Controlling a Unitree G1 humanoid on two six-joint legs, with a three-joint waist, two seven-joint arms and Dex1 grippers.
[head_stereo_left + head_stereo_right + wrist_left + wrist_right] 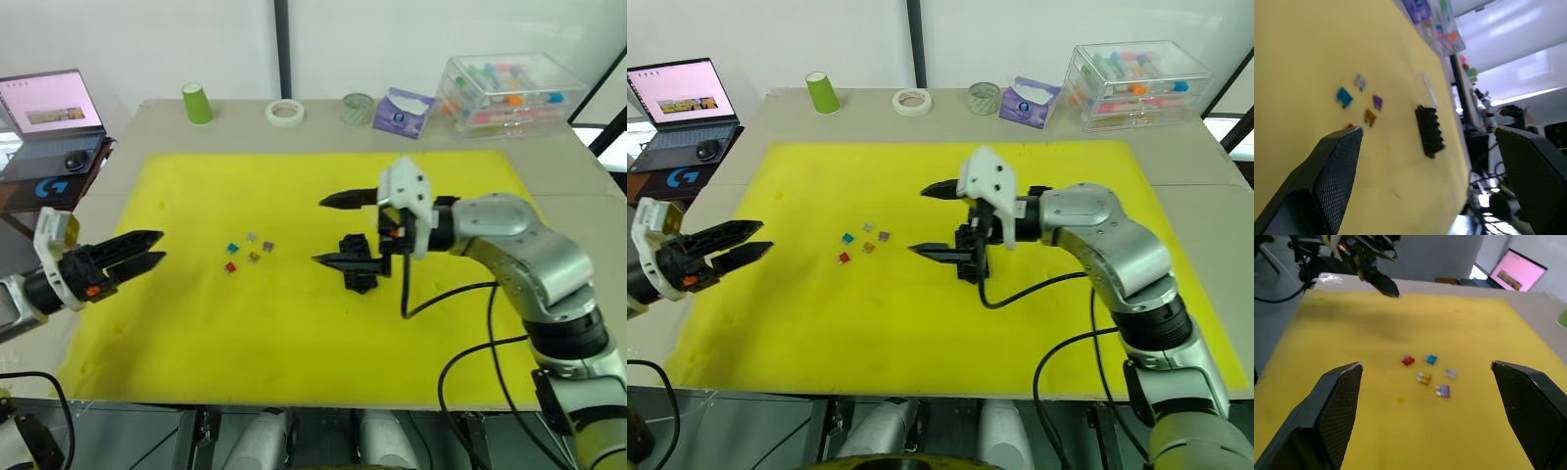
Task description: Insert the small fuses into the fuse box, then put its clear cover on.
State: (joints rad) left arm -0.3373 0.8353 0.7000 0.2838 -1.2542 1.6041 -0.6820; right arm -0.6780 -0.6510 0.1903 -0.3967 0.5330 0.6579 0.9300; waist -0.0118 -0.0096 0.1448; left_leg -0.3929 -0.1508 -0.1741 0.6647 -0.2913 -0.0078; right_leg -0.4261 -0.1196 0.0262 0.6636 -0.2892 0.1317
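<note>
Several small fuses [250,250], in teal, grey, purple, brown and red, lie loose on the yellow mat [294,343], left of centre. The black fuse box [1429,129] lies to their right, partly hidden in the eye views behind my right gripper [321,231]. That gripper hovers open over the box, fingers spread wide and pointing left toward the fuses [1427,374]. The clear cover [1426,88] shows faintly just beyond the box. My left gripper [142,249] is open at the mat's left edge, pointing right, well short of the fuses.
Along the back of the table stand a green cup [197,103], a tape roll [285,112], a small round container [358,108], a purple packet [402,111] and a large clear storage box [509,93]. A laptop [54,108] sits at the far left.
</note>
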